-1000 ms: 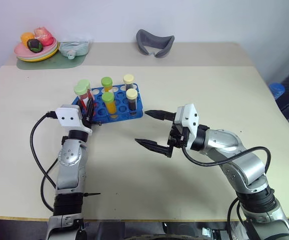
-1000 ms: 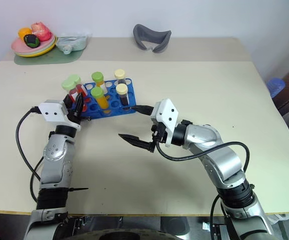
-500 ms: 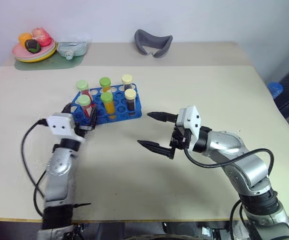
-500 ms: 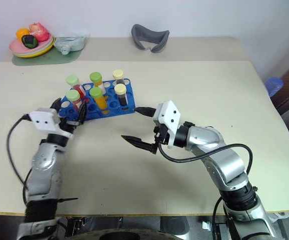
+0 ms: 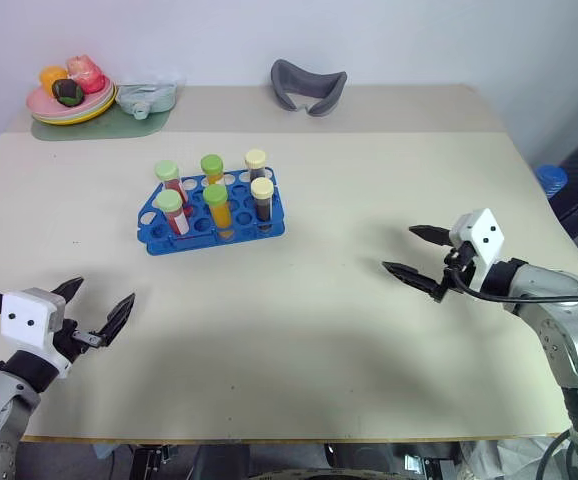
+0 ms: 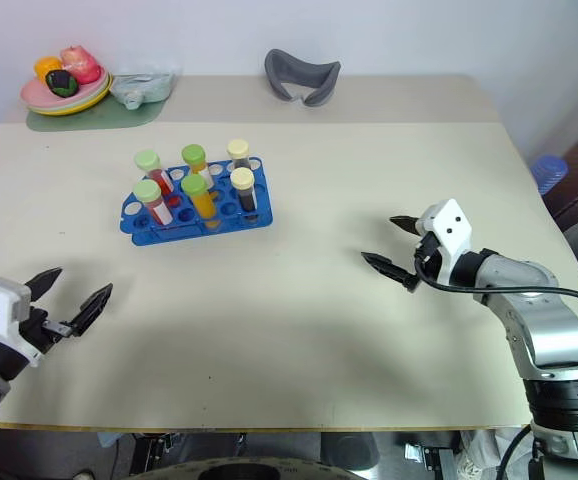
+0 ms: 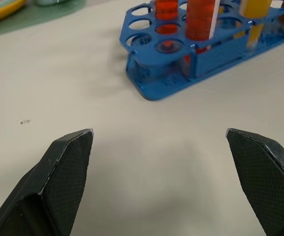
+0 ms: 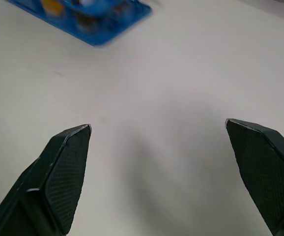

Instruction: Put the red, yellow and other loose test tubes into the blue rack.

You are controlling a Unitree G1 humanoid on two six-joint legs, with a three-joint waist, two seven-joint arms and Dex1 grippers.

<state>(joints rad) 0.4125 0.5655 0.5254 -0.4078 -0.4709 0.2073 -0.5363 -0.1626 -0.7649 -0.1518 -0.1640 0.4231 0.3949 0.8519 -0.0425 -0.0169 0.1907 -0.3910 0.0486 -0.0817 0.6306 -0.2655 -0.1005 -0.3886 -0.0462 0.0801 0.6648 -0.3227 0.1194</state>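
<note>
No readable text

The white labels on the test tubes (image 5: 218, 208) in the blue rack (image 5: 214, 222) are too small to read.

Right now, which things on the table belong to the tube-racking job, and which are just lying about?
Belongs to the job:
- blue rack
- six capped tubes standing in it: two red, two yellow-orange, two dark
- left gripper and right gripper, both open and empty

Just lying about:
- plate of toy food
- green mat
- pale lidded container
- grey curved piece
</note>
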